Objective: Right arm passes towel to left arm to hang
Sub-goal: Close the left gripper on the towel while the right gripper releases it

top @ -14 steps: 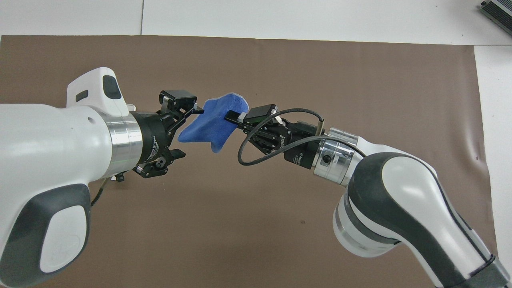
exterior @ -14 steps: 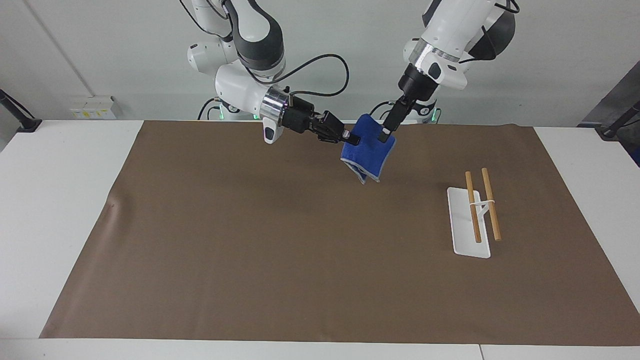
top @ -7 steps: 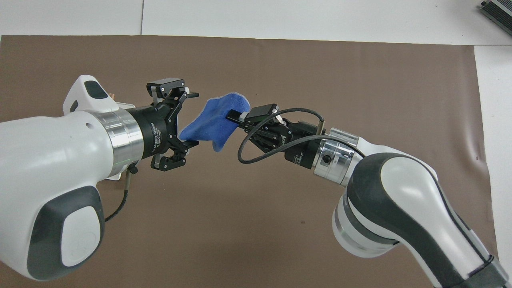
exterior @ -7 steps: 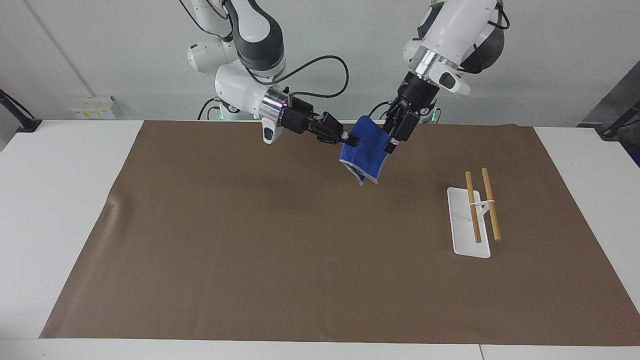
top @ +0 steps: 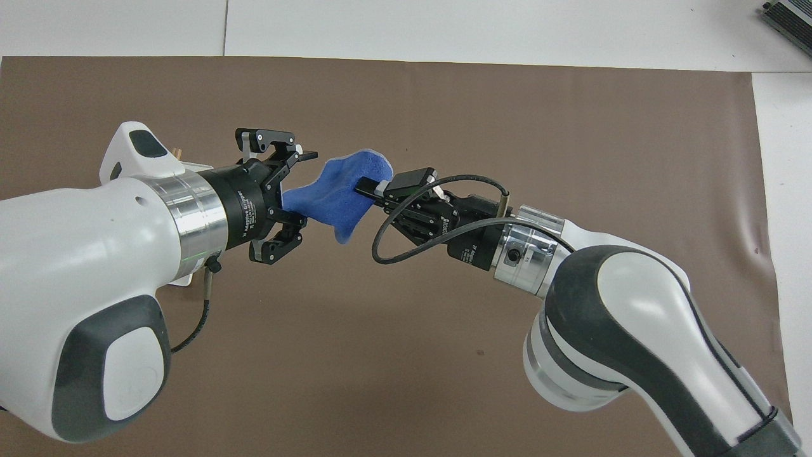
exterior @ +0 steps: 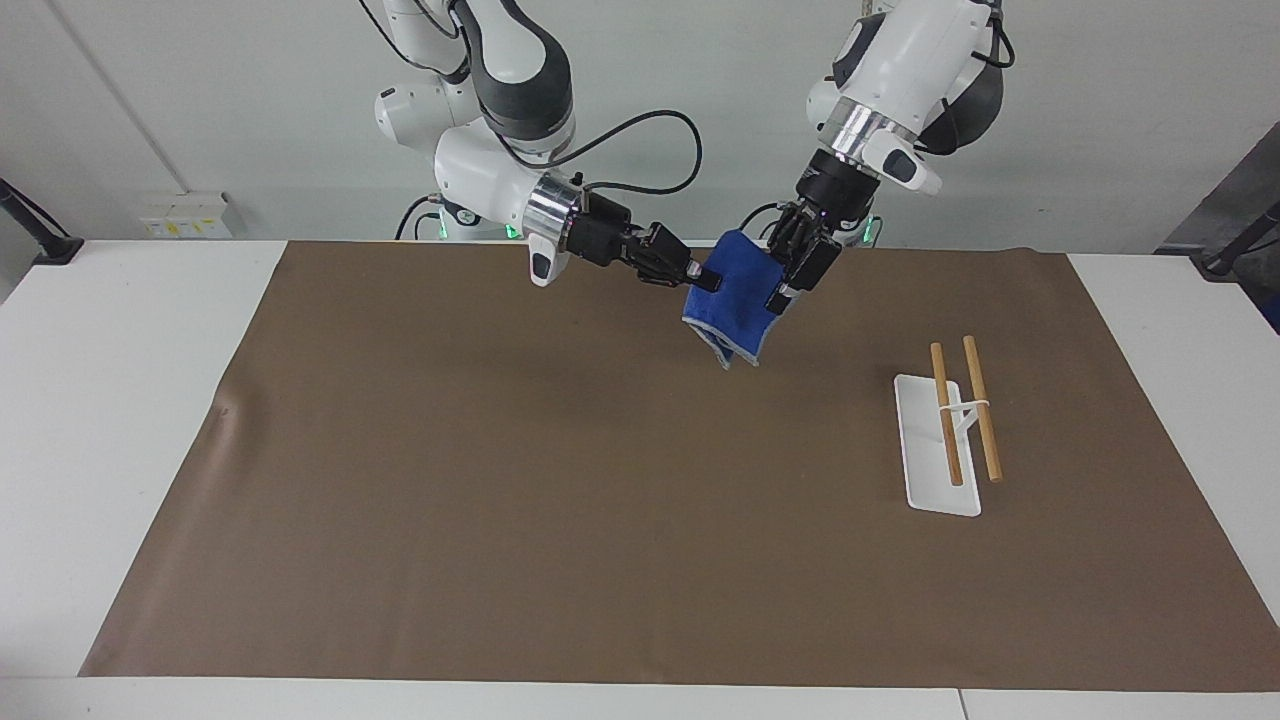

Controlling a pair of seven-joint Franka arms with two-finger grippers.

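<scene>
The blue towel (exterior: 733, 300) hangs in the air over the mat's edge nearest the robots; it also shows in the overhead view (top: 339, 193). My right gripper (exterior: 703, 279) is shut on one side of it, seen from above too (top: 368, 188). My left gripper (exterior: 785, 287) is at the towel's other side. In the overhead view the left gripper (top: 298, 189) is open, its fingers spread above and below the towel's free end, which reaches in between them.
A brown mat (exterior: 500, 500) covers most of the white table. A white rack base with two wooden rods (exterior: 955, 420) stands on the mat toward the left arm's end. In the overhead view the left arm hides most of the rack.
My left gripper has turned at the wrist and closed in on the towel's free end, which now lies between its open fingers. My right gripper has held the towel nearly still.
</scene>
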